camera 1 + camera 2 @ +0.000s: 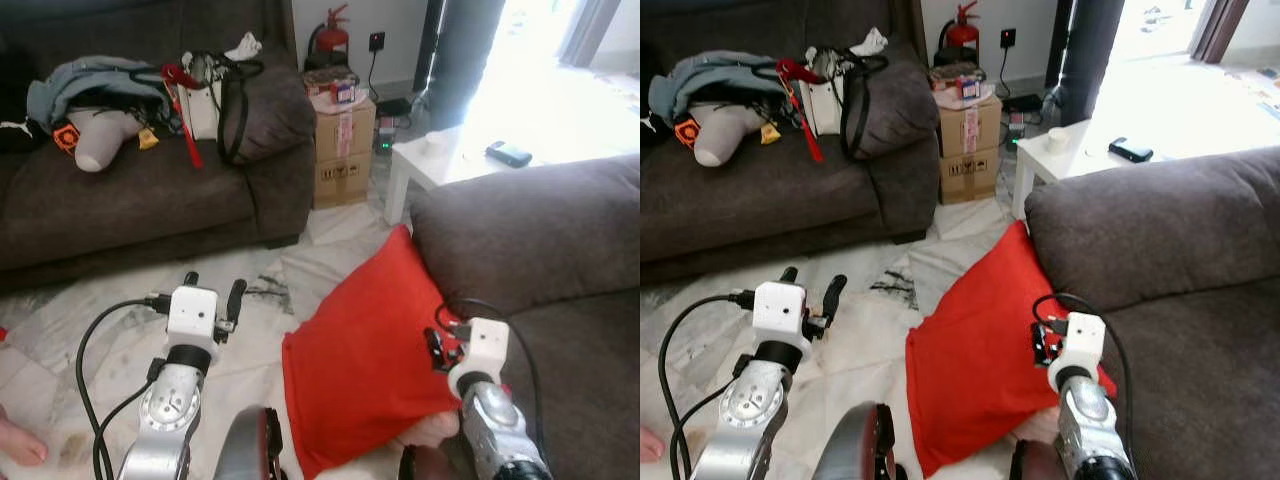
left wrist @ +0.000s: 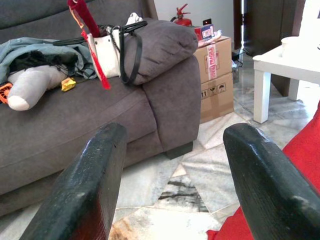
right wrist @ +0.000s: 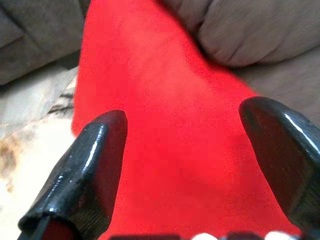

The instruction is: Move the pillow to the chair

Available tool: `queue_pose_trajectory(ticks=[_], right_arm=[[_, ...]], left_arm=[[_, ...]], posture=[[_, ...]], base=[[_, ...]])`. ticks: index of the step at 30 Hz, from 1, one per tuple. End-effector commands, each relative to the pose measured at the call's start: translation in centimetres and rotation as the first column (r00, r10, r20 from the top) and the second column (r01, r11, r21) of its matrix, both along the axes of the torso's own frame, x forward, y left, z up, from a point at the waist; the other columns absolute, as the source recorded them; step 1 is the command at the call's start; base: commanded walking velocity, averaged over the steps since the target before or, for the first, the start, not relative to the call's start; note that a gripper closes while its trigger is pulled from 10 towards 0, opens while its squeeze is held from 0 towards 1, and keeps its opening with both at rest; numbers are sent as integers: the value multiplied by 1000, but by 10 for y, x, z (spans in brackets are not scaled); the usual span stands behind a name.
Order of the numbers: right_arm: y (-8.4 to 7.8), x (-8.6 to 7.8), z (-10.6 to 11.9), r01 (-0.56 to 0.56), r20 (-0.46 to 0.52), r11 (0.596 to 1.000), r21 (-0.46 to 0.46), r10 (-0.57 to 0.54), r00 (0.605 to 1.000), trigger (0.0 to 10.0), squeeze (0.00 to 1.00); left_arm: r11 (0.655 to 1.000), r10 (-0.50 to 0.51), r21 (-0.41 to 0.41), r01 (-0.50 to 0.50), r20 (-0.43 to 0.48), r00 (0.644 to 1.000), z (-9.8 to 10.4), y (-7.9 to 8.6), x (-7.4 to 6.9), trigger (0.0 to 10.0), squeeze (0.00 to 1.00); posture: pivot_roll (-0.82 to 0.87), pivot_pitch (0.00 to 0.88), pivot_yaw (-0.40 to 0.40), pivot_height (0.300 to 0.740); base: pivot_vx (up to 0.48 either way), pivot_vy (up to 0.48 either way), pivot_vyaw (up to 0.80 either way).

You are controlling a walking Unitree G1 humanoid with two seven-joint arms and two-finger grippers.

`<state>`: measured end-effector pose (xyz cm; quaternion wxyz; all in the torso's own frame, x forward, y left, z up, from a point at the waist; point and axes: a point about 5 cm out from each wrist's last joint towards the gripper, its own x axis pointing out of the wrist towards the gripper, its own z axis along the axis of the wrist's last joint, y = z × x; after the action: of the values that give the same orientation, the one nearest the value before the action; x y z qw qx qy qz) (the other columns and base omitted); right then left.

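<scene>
The red pillow leans on edge against the front of the near grey sofa, its lower corner on the marble floor and its upper corner tucked against the sofa's arm. It is the landmark here.

The right gripper hovers just over the pillow's face, on the sofa side of it; its jaws are spread wide, with red fabric showing between the two black fingers and nothing held. Whether the fingertips touch the cloth cannot be told.

The left gripper is held above the floor well to the left of the pillow, apart from it. Its jaws are also released and empty, pointing toward the far sofa.

Beyond the pillow, that far sofa carries a heap of clothes, a pale stuffed shape and a white bag with black straps. Past the pillow's upper corner stand stacked cardboard boxes, with a red fire extinguisher behind them. A white tabletop beyond the near sofa holds a dark phone-like object.
</scene>
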<state>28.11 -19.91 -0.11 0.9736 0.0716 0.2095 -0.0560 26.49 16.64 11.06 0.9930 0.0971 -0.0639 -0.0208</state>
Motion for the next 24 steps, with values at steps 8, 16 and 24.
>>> queue_pose_trajectory(ticks=[8,16,24], right_arm=[[0,17,11,-51,31,998,31,50,998,10000,0],[-8,26,22,-36,80,999,7,36,996,10000,0],[-9,26,23,-34,91,999,2,33,995,10000,0]], left_arm=[[1000,-11,2,11,-30,999,-4,3,-2,10000,0],[997,71,30,-67,-184,980,-47,24,-26,10000,0],[989,148,28,-148,-366,919,-95,40,-54,10000,0]], posture=[[18,88,74,606],[26,87,72,606],[26,85,67,606]], base=[[0,0,0],[0,0,0],[0,0,0]])
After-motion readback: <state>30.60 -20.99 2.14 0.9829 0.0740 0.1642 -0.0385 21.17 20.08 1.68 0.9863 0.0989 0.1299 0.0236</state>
